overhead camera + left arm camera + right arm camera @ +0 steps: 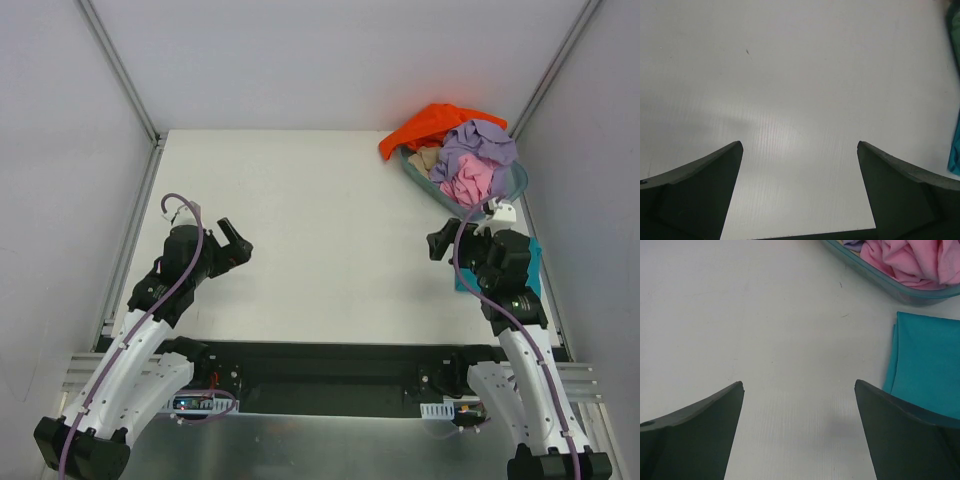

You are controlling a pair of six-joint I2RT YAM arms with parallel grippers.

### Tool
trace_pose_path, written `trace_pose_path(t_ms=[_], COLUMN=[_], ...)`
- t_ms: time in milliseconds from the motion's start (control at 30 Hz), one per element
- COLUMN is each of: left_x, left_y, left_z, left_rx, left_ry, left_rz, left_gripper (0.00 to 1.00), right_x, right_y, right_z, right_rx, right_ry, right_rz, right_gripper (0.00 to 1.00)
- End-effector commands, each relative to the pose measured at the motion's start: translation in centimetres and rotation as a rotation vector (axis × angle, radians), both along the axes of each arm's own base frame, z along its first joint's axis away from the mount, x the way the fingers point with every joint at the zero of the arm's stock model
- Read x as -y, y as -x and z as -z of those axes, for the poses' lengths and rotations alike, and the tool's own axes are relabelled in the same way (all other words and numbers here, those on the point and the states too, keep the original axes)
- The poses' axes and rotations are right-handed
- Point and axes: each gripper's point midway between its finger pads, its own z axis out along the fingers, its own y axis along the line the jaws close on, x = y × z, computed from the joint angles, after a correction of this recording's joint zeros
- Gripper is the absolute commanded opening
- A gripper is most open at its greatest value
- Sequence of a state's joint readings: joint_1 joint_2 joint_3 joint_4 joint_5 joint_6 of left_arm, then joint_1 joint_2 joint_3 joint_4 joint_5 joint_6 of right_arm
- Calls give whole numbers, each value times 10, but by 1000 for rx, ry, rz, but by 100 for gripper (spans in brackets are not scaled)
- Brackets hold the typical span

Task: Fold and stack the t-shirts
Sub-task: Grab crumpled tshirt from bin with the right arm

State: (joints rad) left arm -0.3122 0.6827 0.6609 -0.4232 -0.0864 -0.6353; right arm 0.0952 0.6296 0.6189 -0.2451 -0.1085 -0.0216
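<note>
While both arms hang low over the white worktop (330, 230), the left gripper (800, 145) near its left edge and the right gripper (799, 384) near its right edge keep their fingers spread wide, gripping nothing. In the far right corner a plastic tub (880, 277) holds crumpled pink (910, 257), lavender (480, 145) and beige (425, 160) shirts, and an orange shirt (425, 128) spills over its far rim. A teal shirt (925, 365) lies folded flat at the right edge, close to the tub's near side.
</note>
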Motion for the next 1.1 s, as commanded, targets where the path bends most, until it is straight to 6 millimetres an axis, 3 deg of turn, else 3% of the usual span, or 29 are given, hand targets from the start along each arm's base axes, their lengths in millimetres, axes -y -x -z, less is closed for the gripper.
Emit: trace_pose_path(t_ms=[0, 67, 167, 233, 267, 300, 400, 433, 467, 533, 567, 633, 667, 933, 967, 1000, 1033, 1067], left_x=[0, 0, 0, -1, -1, 0, 3, 4, 4, 4, 5, 5, 6, 4, 3, 4, 5, 6], left_y=[-8, -9, -11, -12, -13, -14, -15, -16, -17, -19, -20, -22, -22, -27, -28, -29, -29, -30], left_z=[-18, -18, -19, -21, -20, -22, -26, -28, -27, -29, -29, -33, -33, -38, -37, -39, -38, -38], left_rx=[66, 66, 63, 65, 61, 64, 69, 72, 67, 69, 63, 69, 68, 71, 70, 71, 65, 63], left_ry=[-4, -4, -9, -12, -14, -15, -16, -19, -24, -32, -35, -34, -36, -43, -45, -41, -43, -43], left_rz=[9, 7, 6, 5, 5, 8, 33, 37, 37, 41, 45, 49, 50, 35, 29, 29, 36, 41], left_gripper=[99, 99, 99, 99, 99, 99, 99, 99, 99, 99, 99, 99, 99, 99, 99, 99, 99, 99], right_x=[7, 8, 4, 3, 3, 6, 15, 15, 14, 13, 17, 23, 23, 3, 1, 0, 1, 2], right_y=[-14, -19, -34, -44, -52, -58, -75, -83, -92, -108, -121, -136, -153, -238, -253, -265, -274, -289], right_z=[-38, -53, -50, -66, -60, -74, -69, -83, -78, -95, -89, -91, -97, -82, -64, -72, -67, -49], right_rx=[96, 110, 56, 70, 37, 51, -25, -8, -31, 12, -5, -17, -16, -62, -86, -62, -68, -87], right_ry=[-33, -35, -40, -39, -34, -30, -8, -15, -20, -32, -20, 1, 11, -83, -96, -116, -144, -147], right_rz=[70, 80, 69, 67, 73, 93, 157, 164, 169, 172, 203, 239, 245, 234, 244, 259, 280, 309], right_gripper=[97, 97, 97, 97, 97, 97, 97, 97, 97, 97, 97, 97, 97, 97, 97, 97, 97, 97])
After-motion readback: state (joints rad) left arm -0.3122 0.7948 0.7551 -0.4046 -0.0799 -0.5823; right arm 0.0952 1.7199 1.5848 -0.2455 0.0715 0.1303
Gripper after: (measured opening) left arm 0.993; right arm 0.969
